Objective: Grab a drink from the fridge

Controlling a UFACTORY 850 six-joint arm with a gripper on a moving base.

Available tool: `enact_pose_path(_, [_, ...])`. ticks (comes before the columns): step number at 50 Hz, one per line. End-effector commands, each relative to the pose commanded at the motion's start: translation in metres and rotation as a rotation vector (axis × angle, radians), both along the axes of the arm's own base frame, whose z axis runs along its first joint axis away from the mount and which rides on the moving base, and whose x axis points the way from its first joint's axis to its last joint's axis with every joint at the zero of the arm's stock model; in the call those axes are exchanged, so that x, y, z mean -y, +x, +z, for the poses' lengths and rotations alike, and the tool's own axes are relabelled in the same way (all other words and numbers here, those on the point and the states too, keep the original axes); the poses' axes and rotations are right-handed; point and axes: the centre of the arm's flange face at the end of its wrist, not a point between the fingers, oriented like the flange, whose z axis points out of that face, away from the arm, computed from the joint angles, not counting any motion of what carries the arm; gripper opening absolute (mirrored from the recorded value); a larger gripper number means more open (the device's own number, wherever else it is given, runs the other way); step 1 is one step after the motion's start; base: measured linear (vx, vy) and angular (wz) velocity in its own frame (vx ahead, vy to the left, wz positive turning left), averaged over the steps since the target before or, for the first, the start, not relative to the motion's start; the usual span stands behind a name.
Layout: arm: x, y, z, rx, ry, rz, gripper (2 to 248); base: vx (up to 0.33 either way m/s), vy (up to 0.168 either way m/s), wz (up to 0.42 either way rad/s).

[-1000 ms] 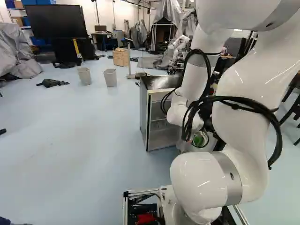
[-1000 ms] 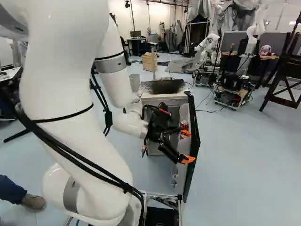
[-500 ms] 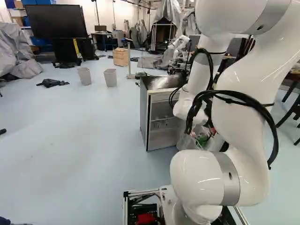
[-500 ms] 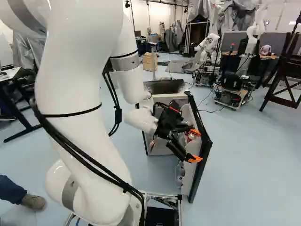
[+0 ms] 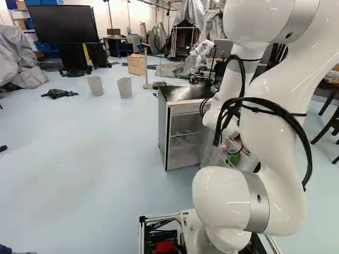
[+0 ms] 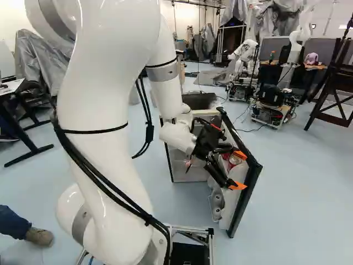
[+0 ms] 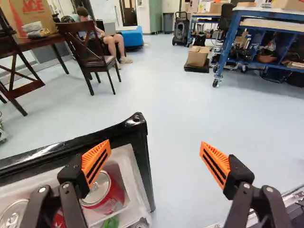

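Possibly, the door point(image 6: 252, 182) could swing away if the spread gripper point(image 7: 156, 144) presses its rim point(image 7: 71, 146); the can point(image 7: 112, 200), in the door's shelf point(image 7: 136, 184) beside one finger point(image 7: 71, 175), could tip if struck off-centre. Fridge point(image 5: 163, 129): boxy, smooth-sided. Door: glossy black edge, pale plastic shelf. Pads point(image 7: 215, 164): ribbed, orange. Can: shiny red cylinder.

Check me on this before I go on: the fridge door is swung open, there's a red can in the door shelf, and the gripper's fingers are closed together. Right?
Not quite: the gripper is open, its fingers wide apart with no can between them, as the wrist view shows. The fridge door is indeed swung open, with a red can in the door shelf.
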Motion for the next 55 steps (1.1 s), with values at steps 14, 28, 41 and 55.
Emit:
enact_pose_path(14, [0.025, 0.010, 0.000, 0.021, -0.008, -0.054, 247, 0.000, 0.000, 0.000])
enact_pose_path(28, [0.050, 0.018, 0.000, 0.042, -0.017, -0.104, 247, 0.000, 0.000, 0.000])
enact_pose_path(41, [0.071, 0.025, 0.001, 0.059, -0.026, -0.143, 247, 0.000, 0.000, 0.000])
enact_pose_path(55, [0.064, 0.017, 0.001, 0.048, -0.021, -0.131, 247, 0.000, 0.000, 0.000])
